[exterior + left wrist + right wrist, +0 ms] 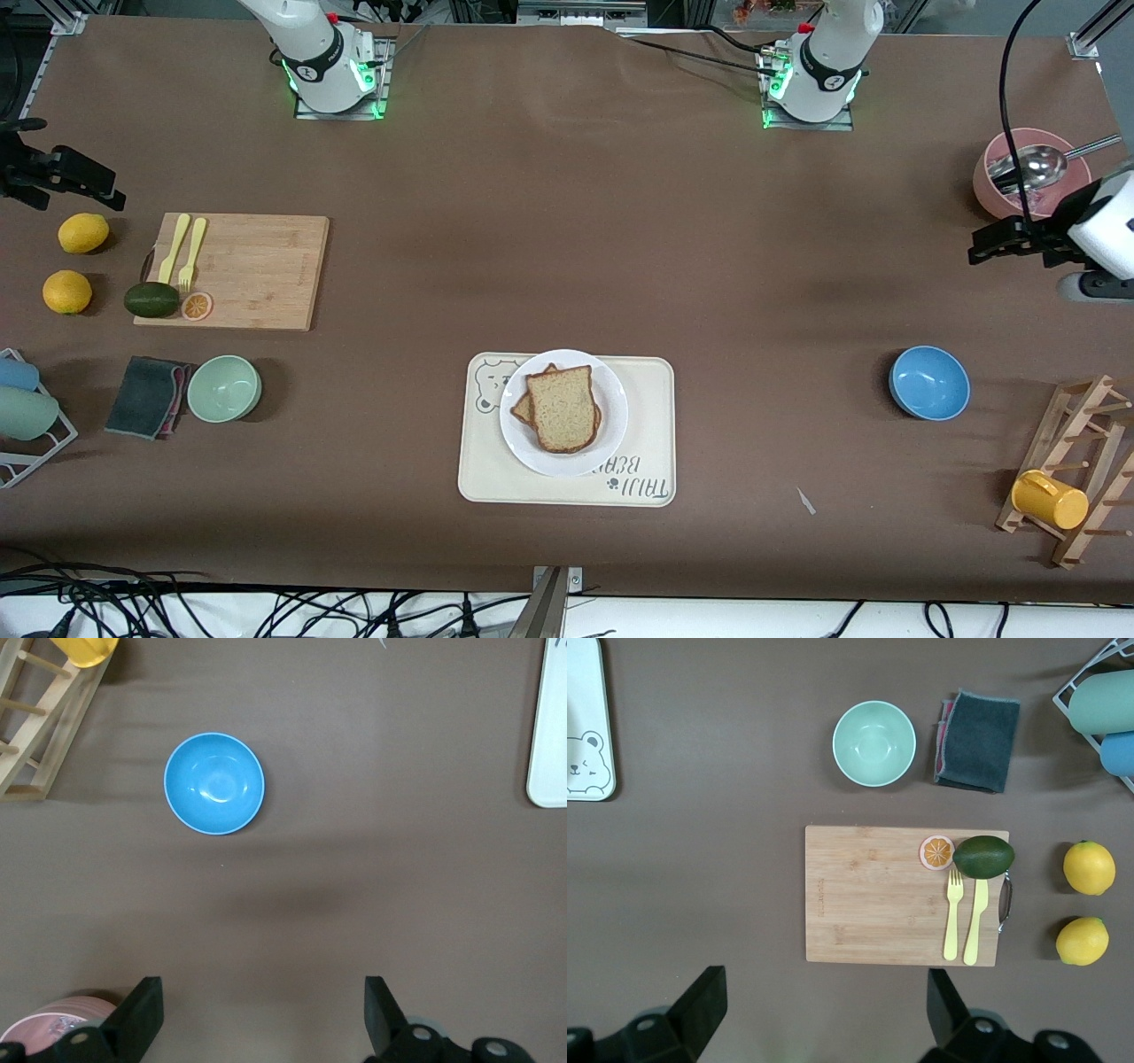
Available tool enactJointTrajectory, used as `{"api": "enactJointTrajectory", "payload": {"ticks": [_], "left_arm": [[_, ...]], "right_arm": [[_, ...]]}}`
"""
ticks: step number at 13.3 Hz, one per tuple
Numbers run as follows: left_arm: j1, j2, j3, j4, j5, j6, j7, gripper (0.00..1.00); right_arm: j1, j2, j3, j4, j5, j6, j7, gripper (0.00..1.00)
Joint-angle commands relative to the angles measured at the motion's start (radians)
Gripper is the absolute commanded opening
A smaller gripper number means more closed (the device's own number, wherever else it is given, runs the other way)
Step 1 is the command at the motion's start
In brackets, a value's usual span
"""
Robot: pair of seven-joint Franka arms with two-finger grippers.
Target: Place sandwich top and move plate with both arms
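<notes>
Looking across the table, you find the sandwich top already on the plate, which sits on the bear-print tray at about 6 o'clock. The right gripper hangs at 9 o'clock, the left gripper at 3 o'clock; both spread wide, empty. The plate lies between them, slightly nearer the left gripper.

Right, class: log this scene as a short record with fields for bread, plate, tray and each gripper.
bread: top slice lies on a lower slice, on the plate
plate: on the tray
tray: at the table's middle
left gripper: open, holds nothing, over bare table by the pink bowl
right gripper: open, holds nothing, over bare table by the cutting board
</notes>
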State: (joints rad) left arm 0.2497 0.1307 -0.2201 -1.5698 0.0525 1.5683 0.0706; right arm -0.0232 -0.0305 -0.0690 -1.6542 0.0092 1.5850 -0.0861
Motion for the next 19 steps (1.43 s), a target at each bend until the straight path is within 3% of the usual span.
{"api": "enactJointTrajectory", "payload": {"ticks": [1,3,6,19], "left_arm": [[-0.170,-0.071,0.178,-0.071,-0.023,0.015,0.051,1.00],[-0.184,-0.109,0.191,-0.133,-0.034,0.057,0.049,1.00],[-0.213,-0.209,0.191,-0.306,-0.034,0.214,0.019,1.00],[-0.202,-0.212,0.186,-0.342,-0.085,0.266,0.060,1.00]], "right_arm": [[0.006,0.004,-0.008,0.014,0.017,-0.011,0.006,1.00],[0.006,0.004,-0.008,0.014,0.015,-0.011,0.006,1.00],[0.006,0.004,-0.008,0.014,0.017,-0.011,0.006,1.00],[0.006,0.004,-0.008,0.014,0.015,-0.011,0.006,1.00]]}}
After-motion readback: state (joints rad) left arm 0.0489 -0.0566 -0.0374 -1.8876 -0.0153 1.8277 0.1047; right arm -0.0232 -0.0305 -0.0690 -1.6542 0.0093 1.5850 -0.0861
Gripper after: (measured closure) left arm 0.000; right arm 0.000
